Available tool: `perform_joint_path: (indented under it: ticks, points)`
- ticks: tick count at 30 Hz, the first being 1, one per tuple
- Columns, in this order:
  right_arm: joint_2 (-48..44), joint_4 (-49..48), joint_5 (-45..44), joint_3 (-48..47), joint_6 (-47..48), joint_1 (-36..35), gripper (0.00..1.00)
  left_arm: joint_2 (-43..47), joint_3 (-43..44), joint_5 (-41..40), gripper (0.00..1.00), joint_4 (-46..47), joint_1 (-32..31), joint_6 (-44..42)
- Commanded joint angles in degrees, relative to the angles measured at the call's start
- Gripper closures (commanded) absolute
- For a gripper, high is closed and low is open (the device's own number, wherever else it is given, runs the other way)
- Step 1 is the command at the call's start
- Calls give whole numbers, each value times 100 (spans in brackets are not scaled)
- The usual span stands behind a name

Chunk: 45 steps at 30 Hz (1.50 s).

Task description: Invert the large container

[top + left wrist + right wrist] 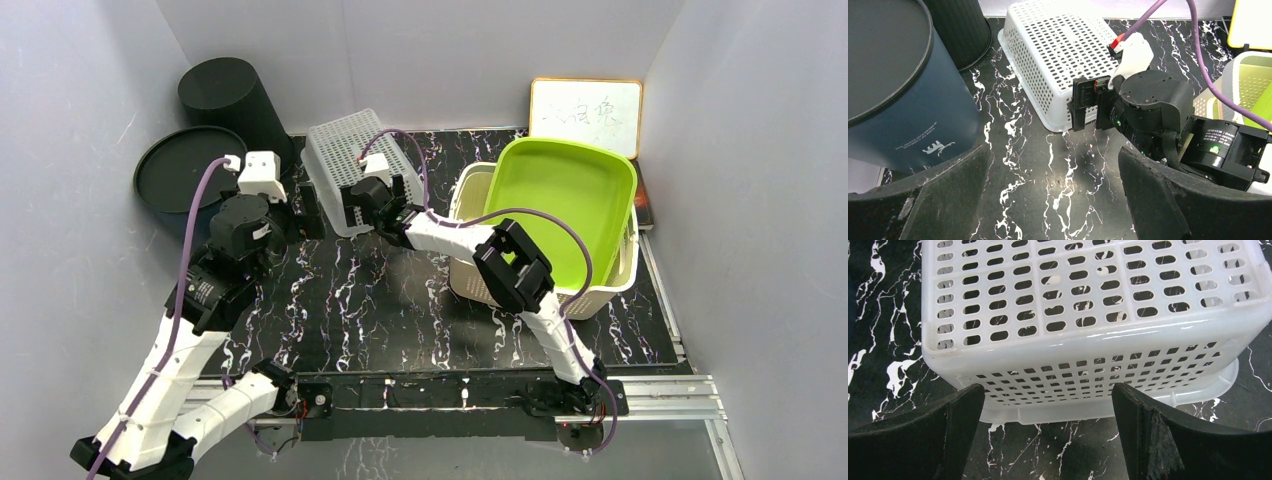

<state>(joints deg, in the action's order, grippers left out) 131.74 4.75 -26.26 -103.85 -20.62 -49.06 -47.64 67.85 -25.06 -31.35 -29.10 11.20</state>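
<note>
Dark bin (903, 100) (flat-topped) stands near white basket (1058, 55).

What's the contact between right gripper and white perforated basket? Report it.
Cannot tell. Right wrist view: open jaws of the right gripper flank the white perforated basket, tips overlapping its wall, no clear gap.

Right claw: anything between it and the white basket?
Nothing; right wrist view shows only bare marbled tabletop between the open right claw and the white basket.

The top camera looks down on the whole black marbled table (380, 300); both wrist cameras (low, close) face the white perforated plastic basket (340, 150), seen by all.
</note>
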Motion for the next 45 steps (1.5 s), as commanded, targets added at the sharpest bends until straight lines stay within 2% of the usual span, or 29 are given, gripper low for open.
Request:
perform_joint_path:
  ticks: [1, 4, 10, 12, 16, 22, 25, 27, 32, 34, 38, 45]
  points:
    - [-89, -633, -1105, -215, 240, 536, 2, 9, -79, -18, 2, 29, -24, 23]
    - [-290, -795, -1037, 128, 275, 532, 2, 0, -137, -10, 2, 87, -25, 32]
    - [-499, -454, -1740, 440, 111, 616, 2, 14, -191, -7, 2, 77, -20, 61]
    - [-705, -544, -1485, 703, 54, 659, 2, 38, -204, -20, 2, 93, -25, 66]
    - [-1273, -1456, -465, 1376, 565, 666, 2, 36, -188, -38, 2, 80, -18, 66]
    - [-1327, -740, -1212, 876, 665, 689, 2, 79, -223, 11, 1, 25, -24, 161]
    - [-1657, -1067, -888, 1193, 767, 689, 2, 129, -307, -10, 2, -5, -20, 184]
    - [-1784, -1176, -1047, 1372, 736, 699, 2, 127, -348, -25, 2, -63, -25, 182]
    - [-1184, 5, -1617, 406, 519, 886, 2, 135, -330, 37, 2, -130, -22, 222]
    - [-1227, -40, -1169, 569, 424, 971, 2, 168, -332, 27, 2, -154, -23, 227]
    - [-1704, -894, 348, 1370, 257, 1156, 2, 193, -368, -42, 2, -177, -22, 216]
    - [-1597, -213, 26, 861, 181, 1213, 2, 131, -435, -19, 2, -105, -25, 199]
